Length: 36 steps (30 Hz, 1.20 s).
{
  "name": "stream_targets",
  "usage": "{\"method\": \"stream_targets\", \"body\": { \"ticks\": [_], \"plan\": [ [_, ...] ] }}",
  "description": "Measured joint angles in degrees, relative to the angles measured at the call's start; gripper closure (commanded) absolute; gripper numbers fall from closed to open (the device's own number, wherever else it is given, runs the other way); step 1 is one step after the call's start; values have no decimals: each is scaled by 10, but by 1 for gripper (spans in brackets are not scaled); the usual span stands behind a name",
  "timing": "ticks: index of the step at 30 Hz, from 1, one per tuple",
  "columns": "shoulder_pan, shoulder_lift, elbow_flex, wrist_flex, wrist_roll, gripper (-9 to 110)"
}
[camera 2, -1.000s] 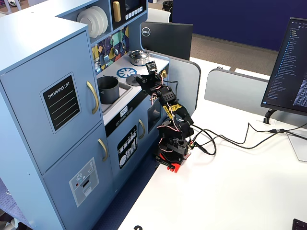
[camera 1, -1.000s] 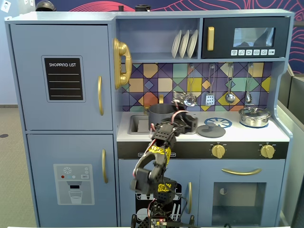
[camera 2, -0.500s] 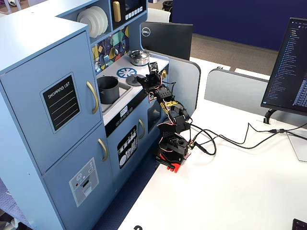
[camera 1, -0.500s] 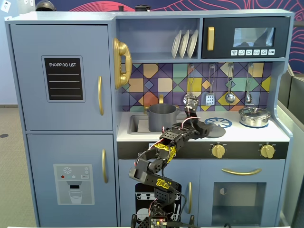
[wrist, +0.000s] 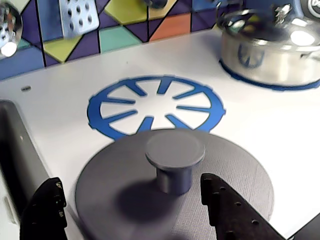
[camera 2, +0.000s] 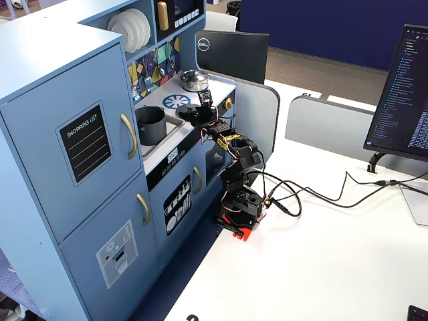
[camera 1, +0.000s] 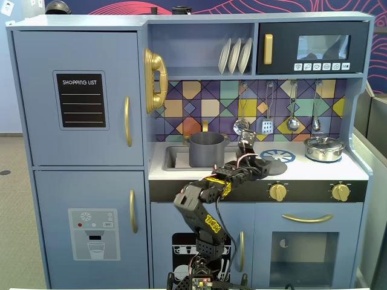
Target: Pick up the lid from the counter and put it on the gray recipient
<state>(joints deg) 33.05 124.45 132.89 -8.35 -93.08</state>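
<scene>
The lid (wrist: 220, 195) is a flat dark gray disc with a short round knob (wrist: 175, 150), lying on the pale counter (wrist: 280, 130) just in front of the blue burner print (wrist: 155, 107). My gripper (wrist: 130, 181) is open above it. The knob stands between the black fingers (wrist: 227, 210), close to the right one, touching neither. From the front, the gripper (camera 1: 259, 164) covers part of the lid (camera 1: 277, 170). The gray recipient (camera 1: 206, 149) stands left of it, over the sink, uncovered. In the side fixed view the gripper (camera 2: 199, 107) reaches over the counter (camera 2: 217, 85) past the gray recipient (camera 2: 151, 124).
A shiny silver pot (camera 1: 324, 148) with its own lid stands on the right burner, close behind right in the wrist view (wrist: 270, 47). Utensils (camera 1: 267, 109) hang on the tiled back wall. The sink (camera 1: 174, 158) is under the gray pot. Gold knobs (camera 1: 277, 192) line the front.
The arm has swung from in front of the gray pot to the right, stretching lower and further over the counter. The gripper now sits over the lid. The lid has not moved.
</scene>
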Motion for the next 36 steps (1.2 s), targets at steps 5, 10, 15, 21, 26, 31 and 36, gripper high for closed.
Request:
{"method": "stream_targets", "body": {
  "ticks": [5, 10, 15, 21, 26, 31, 36],
  "plan": [
    [1, -51, -23, -12, 0, 76],
    [-3, -92, -54, -22, 11, 77],
    [-3, -121, -80, -24, 29, 79],
    [2, -156, -104, -38, 38, 80],
    [10, -192, -131, -52, 38, 85],
    [12, -218, -151, -55, 38, 102],
    [12, -221, -153, -64, 48, 102]
  ]
}}
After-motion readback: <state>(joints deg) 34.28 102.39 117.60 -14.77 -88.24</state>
